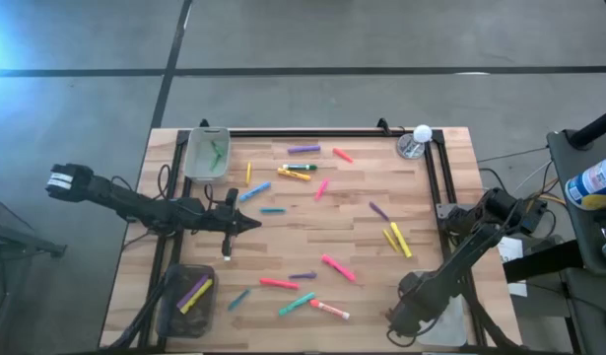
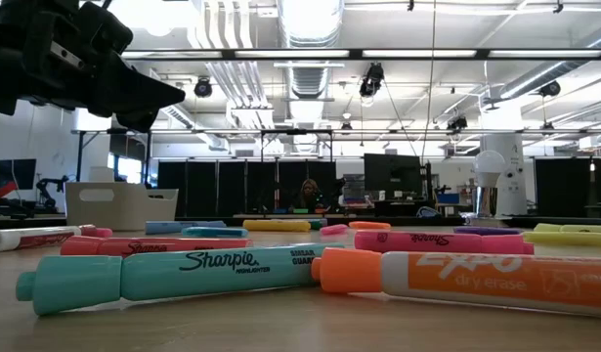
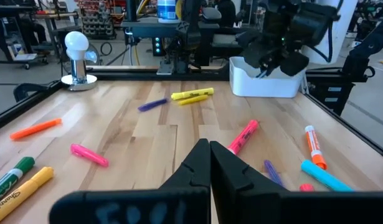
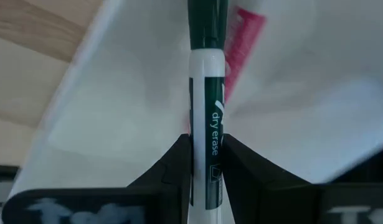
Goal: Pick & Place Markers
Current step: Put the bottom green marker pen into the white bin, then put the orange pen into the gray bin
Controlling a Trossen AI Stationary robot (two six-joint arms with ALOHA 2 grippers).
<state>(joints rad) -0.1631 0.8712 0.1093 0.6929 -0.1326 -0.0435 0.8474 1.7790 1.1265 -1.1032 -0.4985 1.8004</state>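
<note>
Several markers lie flat and scattered on the wooden table, among them a pink one, a yellow one and a teal one. My right gripper is at the near right, above a white bin that holds a pink marker. It is shut on a white dry-erase marker with a green cap. My left gripper hovers shut and level over the table's left middle, holding nothing. My right gripper pinches the dry-erase marker's white barrel between its two fingers. The marker runs along the fingers and sticks out past their tips, green cap end foremost. It is lifted clear, slanting down over the white bin.
A clear bin with a green marker stands at the far left. A dark bin with purple and yellow markers stands at the near left. A white-ball lamp is at the far right corner. A black frame edges the table.
</note>
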